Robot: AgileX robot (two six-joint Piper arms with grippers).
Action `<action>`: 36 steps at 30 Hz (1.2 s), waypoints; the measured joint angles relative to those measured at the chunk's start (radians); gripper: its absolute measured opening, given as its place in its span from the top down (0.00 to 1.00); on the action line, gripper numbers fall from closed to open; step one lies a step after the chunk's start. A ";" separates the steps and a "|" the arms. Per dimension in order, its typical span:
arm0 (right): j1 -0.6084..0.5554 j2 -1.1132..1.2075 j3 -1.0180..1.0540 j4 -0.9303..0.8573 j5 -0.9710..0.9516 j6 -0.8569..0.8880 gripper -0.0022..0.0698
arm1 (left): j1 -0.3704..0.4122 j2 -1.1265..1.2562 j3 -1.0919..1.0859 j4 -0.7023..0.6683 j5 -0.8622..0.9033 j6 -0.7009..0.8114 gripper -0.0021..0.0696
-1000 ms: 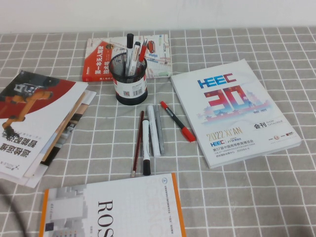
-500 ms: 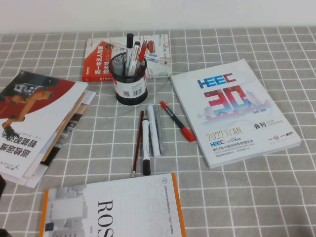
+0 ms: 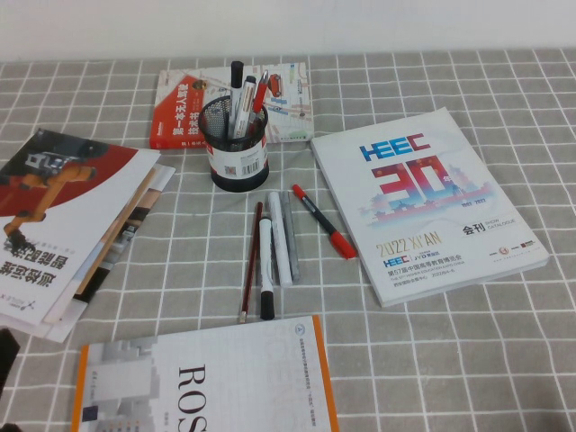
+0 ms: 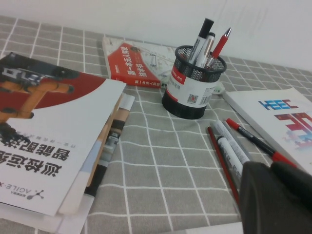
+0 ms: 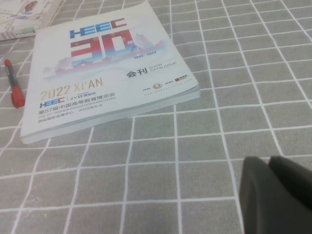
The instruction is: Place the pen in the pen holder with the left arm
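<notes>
pen: the pen (image 3: 266,256) lies flat on the cloth between a thin dark-red pen (image 3: 251,261) and a second marker (image 3: 279,236), near the holder (image 3: 236,148).
axis: runs toward and away from the robot, black cap at the near end.
left gripper: the left gripper (image 4: 271,170) hangs high at the near-left; the pen is ahead and to its right. It is closed and empty.
right gripper: the right gripper (image 5: 273,187) hovers by the catalogue (image 5: 107,73), seemingly farther from the pen. It is closed and empty too.
writing: "HEEC 30", "2022 XI'AN" on the catalogue; "ROS" on the book (image 3: 207,378); "AGILE·X" on the brochure (image 4: 44,141); barcode on the holder.
</notes>
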 joint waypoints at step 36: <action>0.000 0.000 0.000 0.002 0.000 0.000 0.99 | 0.160 -0.226 0.252 -0.172 0.060 0.362 0.97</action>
